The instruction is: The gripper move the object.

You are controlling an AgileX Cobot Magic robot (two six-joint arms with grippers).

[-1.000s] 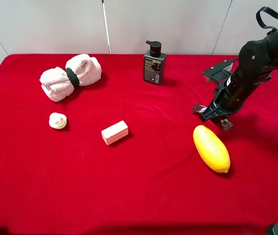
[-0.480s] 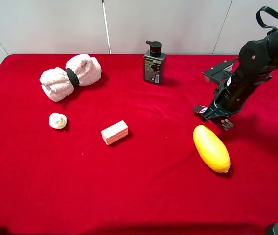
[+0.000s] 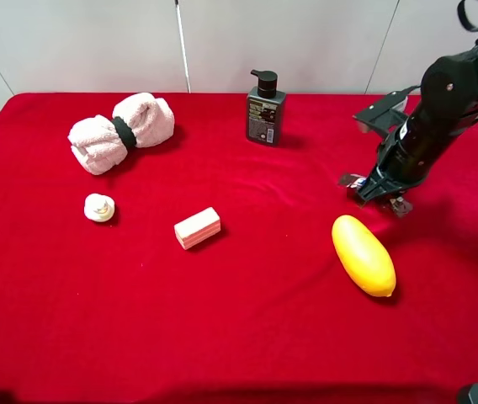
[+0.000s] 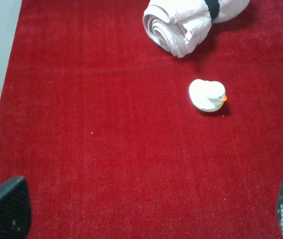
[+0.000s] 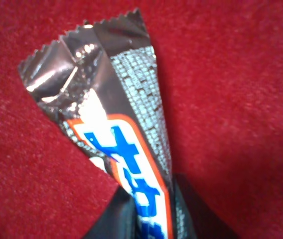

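Gripping the candy bar [image 5: 116, 129] around its middle, the right gripper [image 3: 380, 194] holds it near the right edge of the bench [image 3: 247, 337], seemingly just off the surface. The bar's long axis runs across the fingertips. The left gripper [image 4: 146, 211], well apart, is open.

- The worktop [image 3: 239, 337] is covered in red cloth, matt, with a short velvety nap.
- The candy bar [image 5: 116, 124] has a dark brown foil-like wrapper, glossy and creased, with a saw-toothed end.
- The pads [image 4: 6, 209] of the left gripper [image 4: 146, 219] are black with a fine dotted texture.
- The towel roll [image 3: 96, 141] at 10 o'clock is soft pink cloth.
- The pump bottle [image 3: 265, 114] is dark plastic.
- The yellow fruit [image 3: 363, 255] is smooth with a faint sheen.
- The pink block [image 3: 198, 227] looks matt.
- The duck [image 4: 207, 94] is smooth, white and plastic-looking.
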